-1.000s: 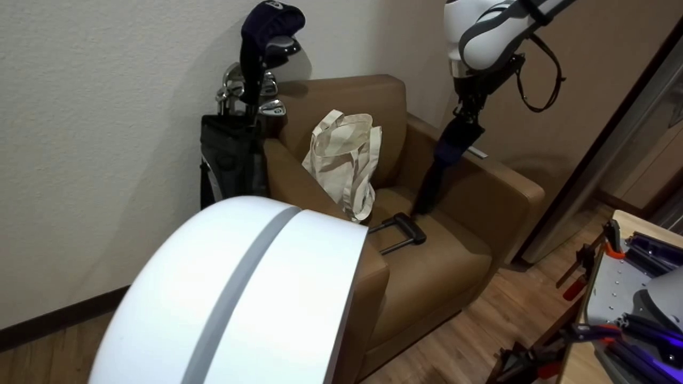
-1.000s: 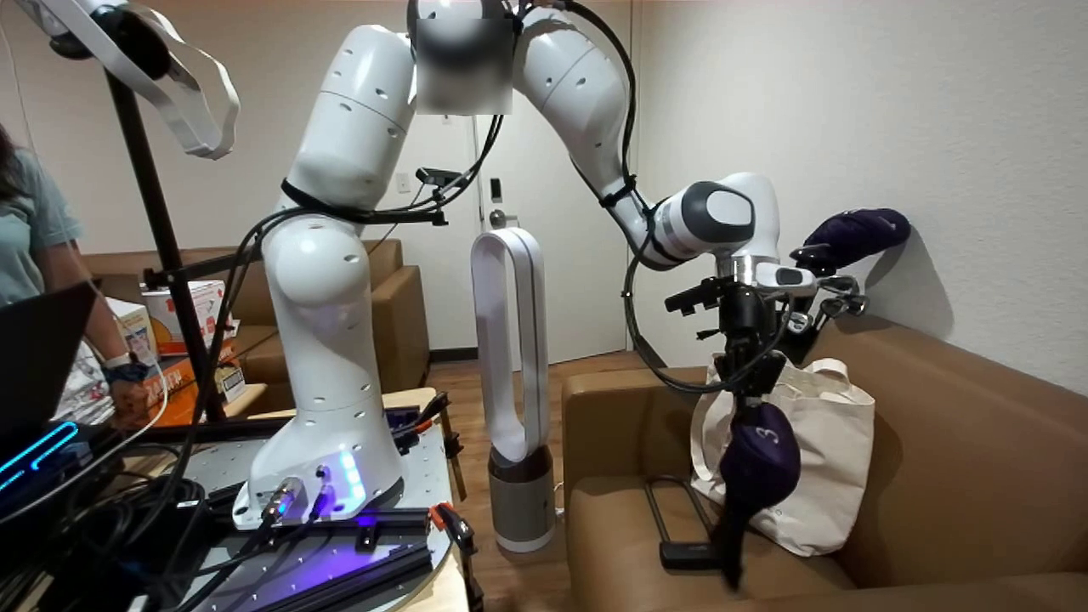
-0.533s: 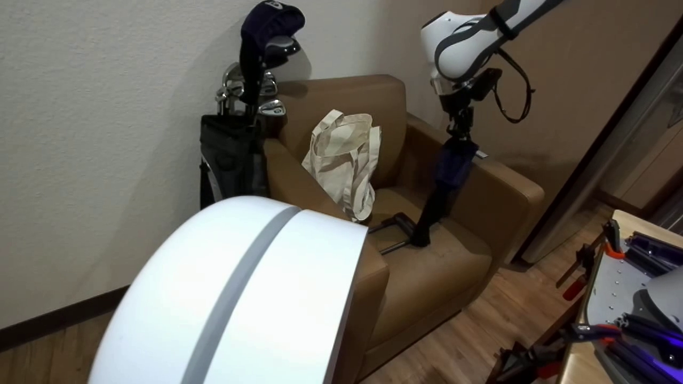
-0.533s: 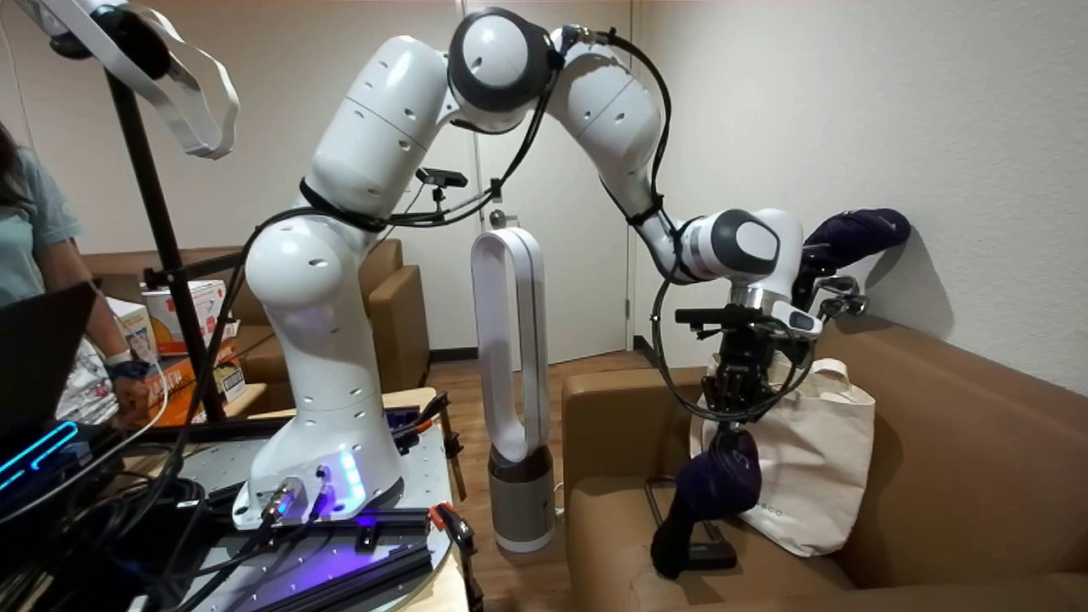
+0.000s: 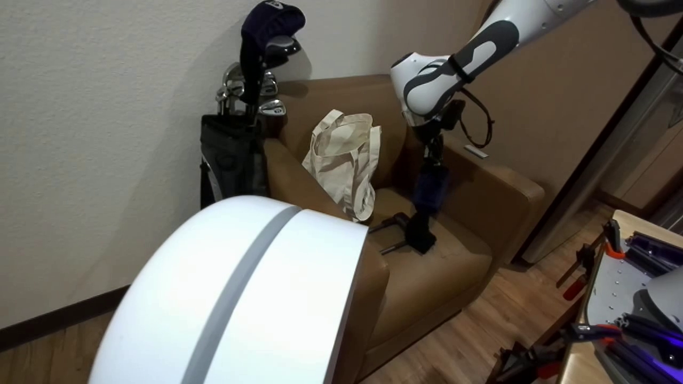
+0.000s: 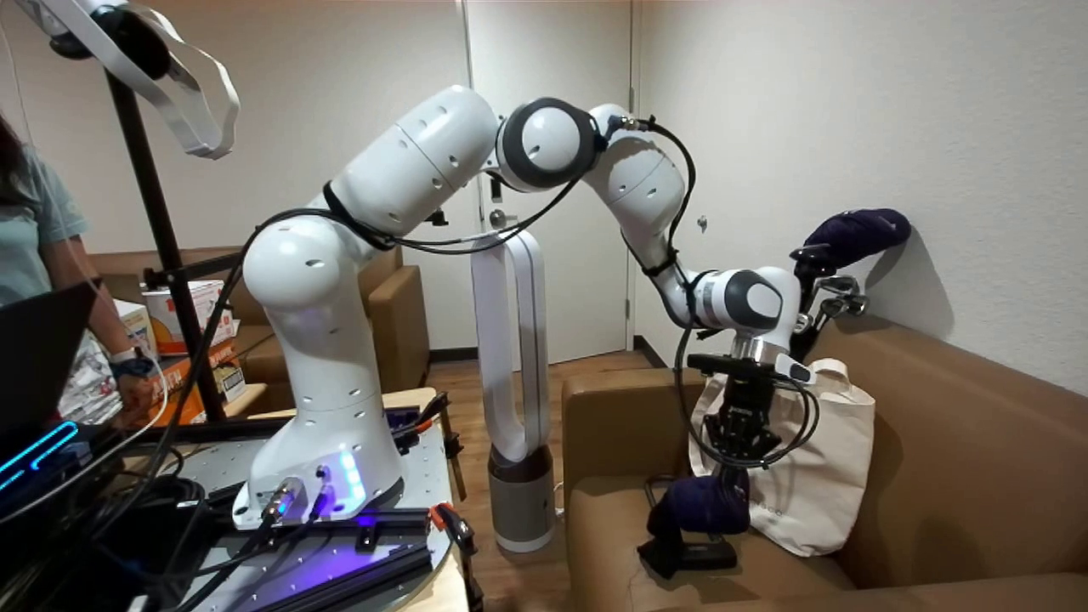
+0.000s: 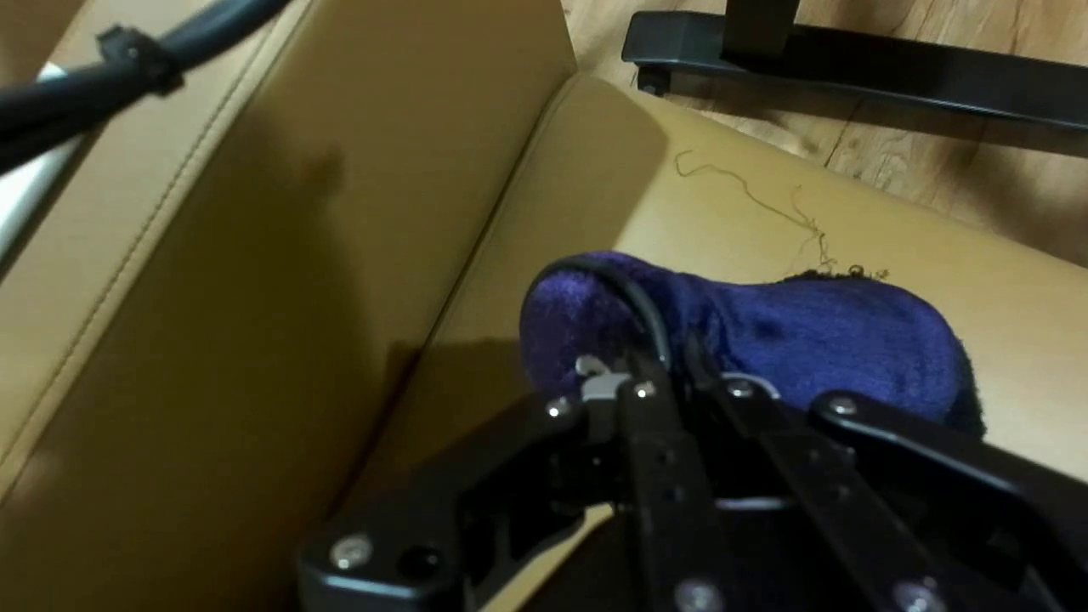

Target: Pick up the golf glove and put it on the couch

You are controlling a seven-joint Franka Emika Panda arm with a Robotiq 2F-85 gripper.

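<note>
The couch is a brown leather-look armchair in both exterior views (image 5: 443, 298) (image 6: 935, 442); its seat and arm fill much of the wrist view (image 7: 204, 382). My gripper (image 5: 433, 162) (image 6: 733, 469) (image 7: 671, 353) is low over the seat. Its fingers are close together, shut on the bulky dark blue club cover (image 5: 429, 192) (image 6: 701, 508) (image 7: 833, 336). The cover's dark lower end appears to touch the seat beside a black U-shaped handle (image 6: 710, 557), and the cover is bent over sideways. No separate small black golf glove shows; it is hidden or out of view.
A cream tote bag (image 5: 341, 154) (image 6: 816, 484) stands on the seat behind the gripper. A golf bag with clubs (image 5: 232, 154) stands beside the couch. A large white rounded shape (image 5: 224, 298) blocks part of an exterior view. A small pale object (image 5: 476, 151) lies on the armrest.
The arm has come down toward the seat with the club cover in the gripper. The cover hung long before; now its lower end has folded on the seat near the black handle.
</note>
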